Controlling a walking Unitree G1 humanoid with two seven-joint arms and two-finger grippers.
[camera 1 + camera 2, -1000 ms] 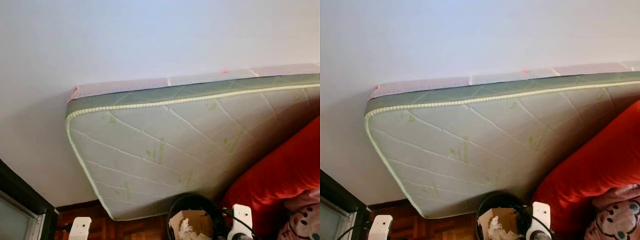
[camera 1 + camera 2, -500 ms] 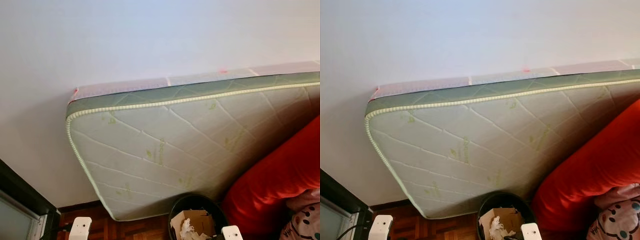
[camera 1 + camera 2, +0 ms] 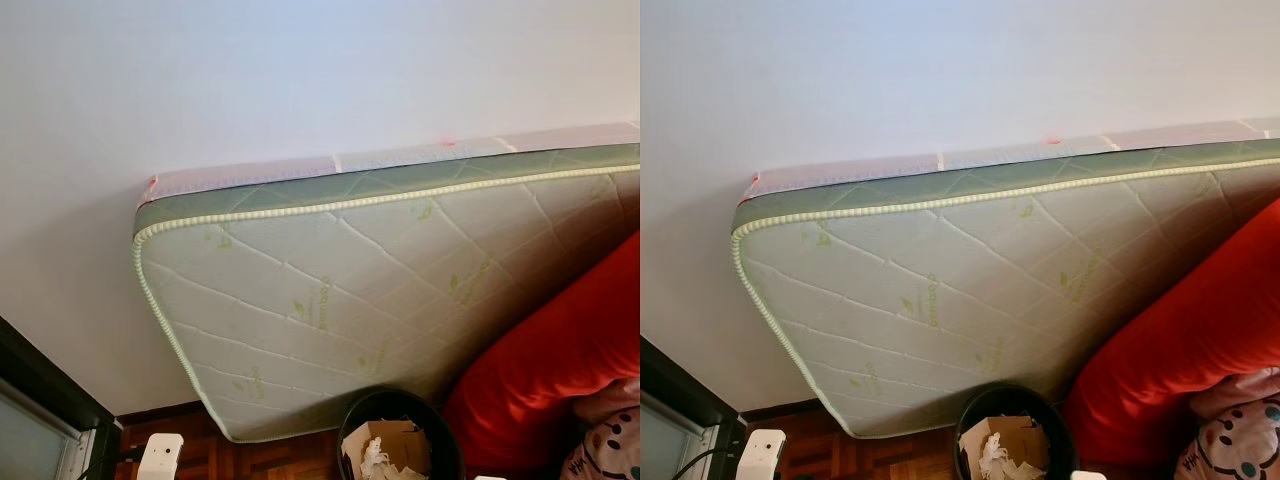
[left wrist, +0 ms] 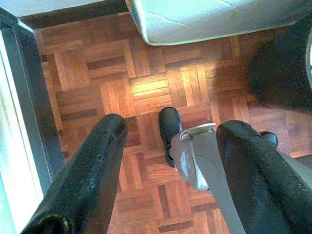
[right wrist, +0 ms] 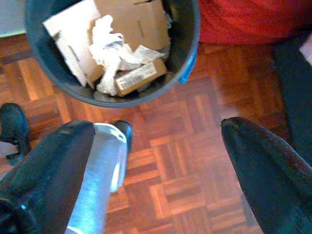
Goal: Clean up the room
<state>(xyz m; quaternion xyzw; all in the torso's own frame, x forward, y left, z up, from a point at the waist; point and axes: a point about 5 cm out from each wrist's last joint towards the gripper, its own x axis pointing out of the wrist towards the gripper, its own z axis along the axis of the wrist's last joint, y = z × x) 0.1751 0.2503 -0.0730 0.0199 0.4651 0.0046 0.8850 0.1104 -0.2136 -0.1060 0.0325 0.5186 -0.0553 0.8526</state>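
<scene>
A black trash bin (image 3: 400, 440) stands on the parquet floor in front of me, holding cardboard, crumpled white paper (image 5: 109, 41) and a small labelled box. My right gripper (image 5: 156, 165) hangs open and empty above the floor, just on the near side of the bin (image 5: 112, 92). My left gripper (image 4: 170, 161) is also open and empty, pointing down at the parquet beside my silver leg and black foot (image 4: 169, 126). The left arm's white wrist (image 3: 160, 458) shows at the lower edge of the eye views.
A quilted green-and-white mattress (image 3: 350, 290) leans against the white wall behind the bin. A big red cushion (image 3: 560, 350) and a printed pillow (image 3: 610, 440) lie to the right. A dark door frame (image 3: 40, 390) stands at the left. Parquet floor (image 4: 97, 73) lies between them.
My right arm has sunk, so its white wrist has dropped out at the bottom of the eye views. The left arm has stayed put.
</scene>
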